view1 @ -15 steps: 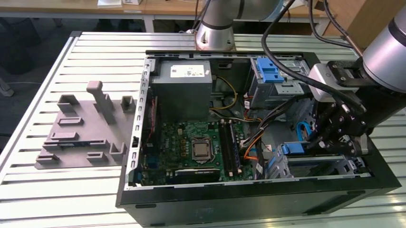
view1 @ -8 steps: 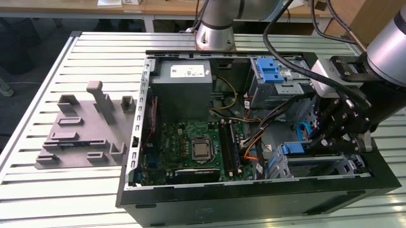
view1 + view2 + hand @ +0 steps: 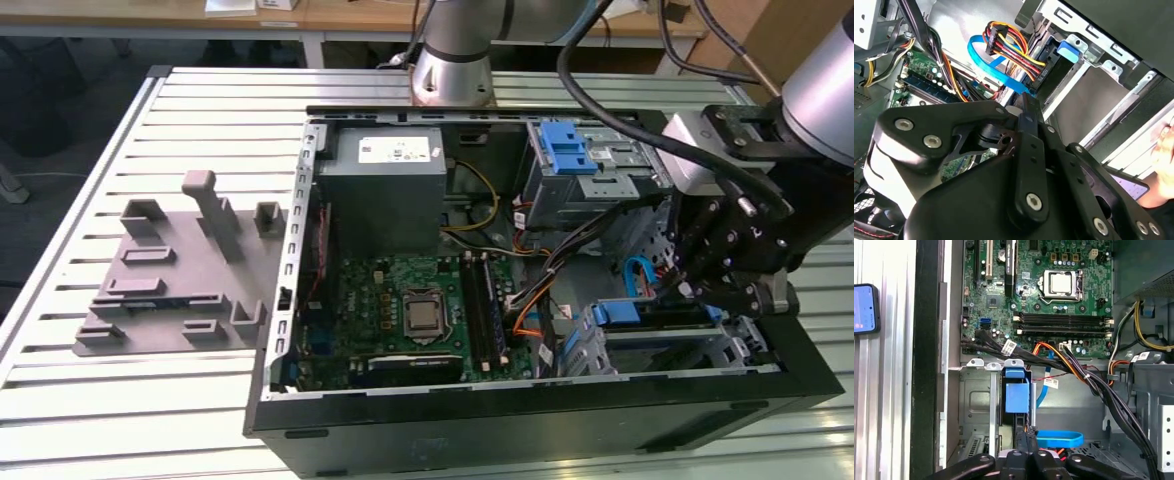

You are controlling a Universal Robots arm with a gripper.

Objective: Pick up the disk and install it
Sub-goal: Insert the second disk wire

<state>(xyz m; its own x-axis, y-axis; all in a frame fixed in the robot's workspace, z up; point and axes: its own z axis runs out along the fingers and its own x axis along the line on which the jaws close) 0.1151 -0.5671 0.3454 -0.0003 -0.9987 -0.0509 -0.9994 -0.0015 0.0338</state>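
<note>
The disk (image 3: 654, 316), framed by its blue bracket, sits inside the lower drive bay of the open computer case (image 3: 534, 420), at the exterior view's right. It stands edge-on in the bay slot in the first wrist view, blue bracket (image 3: 1016, 394) on top. The second wrist view shows its blue tab (image 3: 1070, 50) and coloured power wires (image 3: 1009, 42) plugged at its end. My gripper (image 3: 691, 288) hangs directly over that end. Its fingers are pressed together in both wrist views (image 3: 1025, 442) (image 3: 1027, 105), the tips by the disk's connector end and the blue data cable (image 3: 989, 57).
A grey power supply (image 3: 387, 185) and the green motherboard (image 3: 414, 310) fill the case's left half. A second drive cage with a blue clip (image 3: 574, 155) stands behind the gripper. A grey holder with posts (image 3: 180, 270) lies on the table. A phone (image 3: 865, 307) and a person's hand (image 3: 1165, 150) are beside the case.
</note>
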